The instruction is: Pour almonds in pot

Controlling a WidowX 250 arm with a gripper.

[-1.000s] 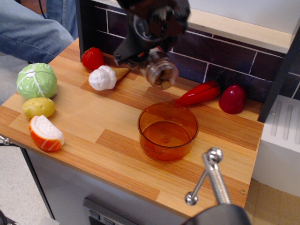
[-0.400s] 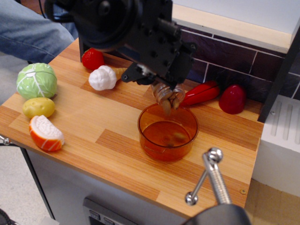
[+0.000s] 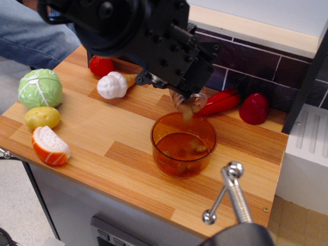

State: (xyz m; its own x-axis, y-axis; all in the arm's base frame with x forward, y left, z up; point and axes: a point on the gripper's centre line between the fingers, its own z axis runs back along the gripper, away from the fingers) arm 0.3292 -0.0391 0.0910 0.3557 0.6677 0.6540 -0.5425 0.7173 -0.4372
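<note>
More almonds [image 3: 187,151] now in pot [image 3: 183,144]; jar [image 3: 186,104] upended, label unreadable.

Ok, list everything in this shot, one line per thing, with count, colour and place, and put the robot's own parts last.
pot: 1, clear orange, middle of the table, some nuts inside
almonds: several, brown, spilling from the tipped jar into the pot
jar: 1, clear, tipped over the pot's back rim
cabbage: 1, green, left edge
potato: 1, yellow, in front of the cabbage
orange slice: 1, orange and white, front left
ice cream cone: 1, white with tan cone, back left
strawberry: 1, red, back left
chilli: 1, red, behind the pot
red pepper: 1, red, back right
table: 1, wood
gripper: 1, black, holding the jar
</note>
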